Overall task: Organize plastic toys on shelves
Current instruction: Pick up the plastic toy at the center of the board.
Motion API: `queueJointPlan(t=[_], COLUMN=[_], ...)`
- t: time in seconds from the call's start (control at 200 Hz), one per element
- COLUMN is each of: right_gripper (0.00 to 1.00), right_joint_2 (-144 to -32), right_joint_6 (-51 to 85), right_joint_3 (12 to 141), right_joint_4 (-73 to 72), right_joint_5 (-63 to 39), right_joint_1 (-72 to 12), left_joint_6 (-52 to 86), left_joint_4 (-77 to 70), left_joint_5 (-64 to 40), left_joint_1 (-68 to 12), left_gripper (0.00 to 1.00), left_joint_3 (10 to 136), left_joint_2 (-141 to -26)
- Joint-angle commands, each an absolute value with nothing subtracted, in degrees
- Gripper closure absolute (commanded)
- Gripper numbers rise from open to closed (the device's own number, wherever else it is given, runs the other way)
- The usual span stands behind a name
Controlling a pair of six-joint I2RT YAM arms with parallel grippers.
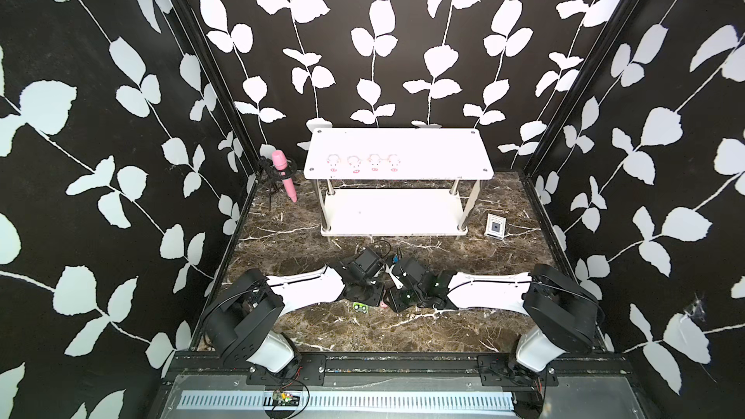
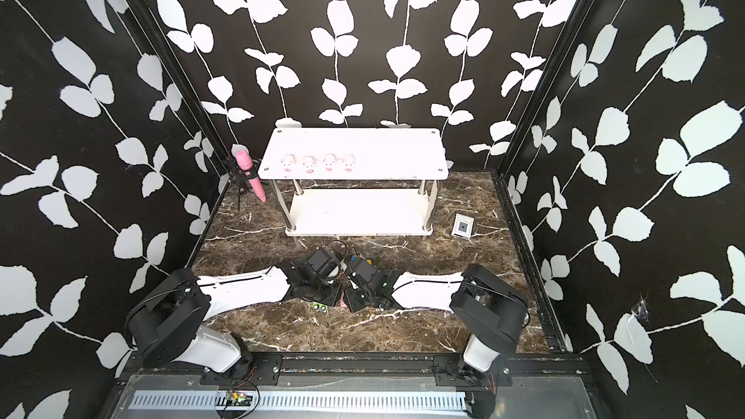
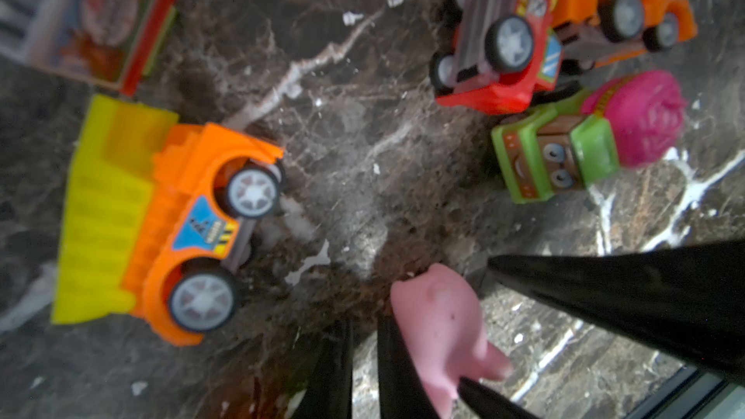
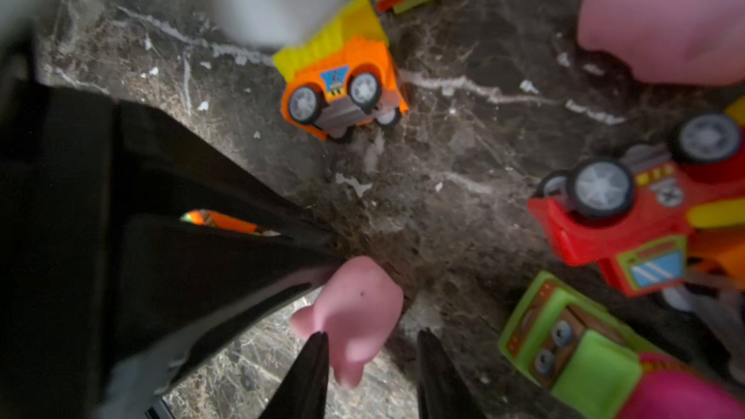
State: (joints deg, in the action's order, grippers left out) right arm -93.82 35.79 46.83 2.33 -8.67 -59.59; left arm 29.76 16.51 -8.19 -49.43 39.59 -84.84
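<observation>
— Pink pig [image 3: 439, 316], the small one: where is it?
— On the brown marble table [image 1: 403, 332], in the middle of the near half, where both arms meet. The left gripper [image 3: 427, 356] pinches it, a finger on each side of one narrow end.
— And the right gripper [image 4: 371, 334]?
— Spread. Its 2 fingers [image 4: 439, 372] straddle the same pig: 1 tip overlaps a leg, the other stands clear of the body.
— What lies around it?
— Vehicles, all on the marble. An orange truck [image 3: 161, 219] with a yellow bed lies tipped on its side. A red vehicle [image 3: 500, 46] shows its wheels and underside, with an orange vehicle [image 3: 629, 14] just beside it. A green vehicle [image 3: 556, 147] with a painted face and a magenta drum sits near the red one. In both top views the green vehicle [image 1: 361, 307] [image 2: 319, 306] peeks out just left of the pig. A blurred toy [image 3: 100, 18], red and green, lies past the truck.
— The shelves [image 1: 395, 215]?
— Far side, centre, well apart from both grippers. 4 pigs [image 1: 354, 164] stand in a row on the top board [image 1: 443, 151], toward its near left corner.
— Anything beyond?
— A pink microphone [image 1: 282, 163] stands tilted left of the shelves. A card box [image 1: 495, 226] lies flat on the marble to their right.
</observation>
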Motion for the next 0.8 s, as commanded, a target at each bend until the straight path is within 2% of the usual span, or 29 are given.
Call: queueJointPlan(t=[0.0, 0.49, 0.795], right_gripper=[0.65, 0.72, 1.0], right_joint_2=[-94.9, -98.1, -97.4], right_joint_6=[35.9, 37.7, 37.9], right_joint_3=[48.3, 48.4, 48.1], right_joint_4=[1.9, 0.0, 1.5], right_joint_5=[-9.3, -10.4, -6.8], right_joint_1=[-60.0, -60.1, -60.1], left_joint_6=[30.5, 31.8, 32.4], left_joint_4=[15.2, 12.2, 11.2], left_joint_5=[-9.1, -11.0, -12.2], left_joint_1=[-49.7, -49.7, -49.7], left_gripper=[0.85, 0.87, 0.85], left_joint_3=[38.1, 36.2, 35.7], left_joint_2=[-85.2, -85.3, -82.7])
